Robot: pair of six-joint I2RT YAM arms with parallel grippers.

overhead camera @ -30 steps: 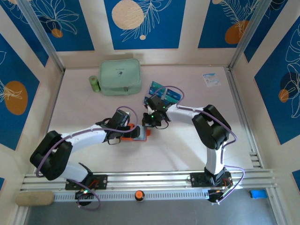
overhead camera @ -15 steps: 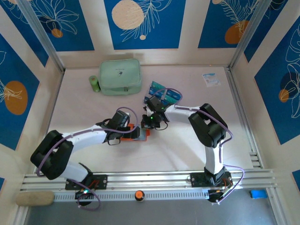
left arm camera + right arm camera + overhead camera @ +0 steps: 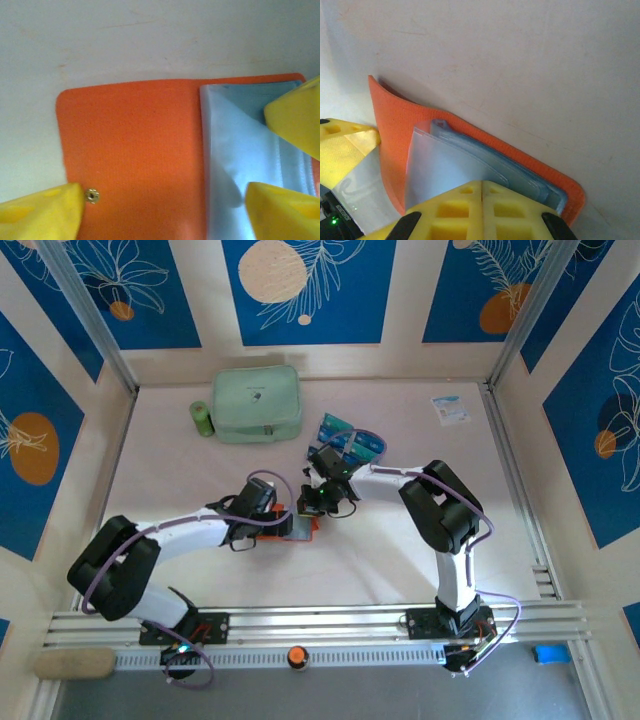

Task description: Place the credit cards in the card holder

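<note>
The pale table (image 3: 180, 470) carries a mint-green zip pouch (image 3: 257, 403) at the far side, with a small green cylinder (image 3: 202, 418) just beside it. Teal credit cards (image 3: 368, 447) lie near the middle, and a white-and-blue leaflet (image 3: 450, 408) lies far right. The orange card holder (image 3: 303, 528) lies open, nearer.

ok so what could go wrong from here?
1. Both sets of jaws crowd the open card holder, close together over its clear sleeves; they could collide.
2. The left jaws stand open and are not clamping the holder. If the shut right jaws tug a sleeve, the whole holder may slide.
3. The credit cards lie on the table, none gripped. The floppy sleeves may fall shut before one arrives.
</note>
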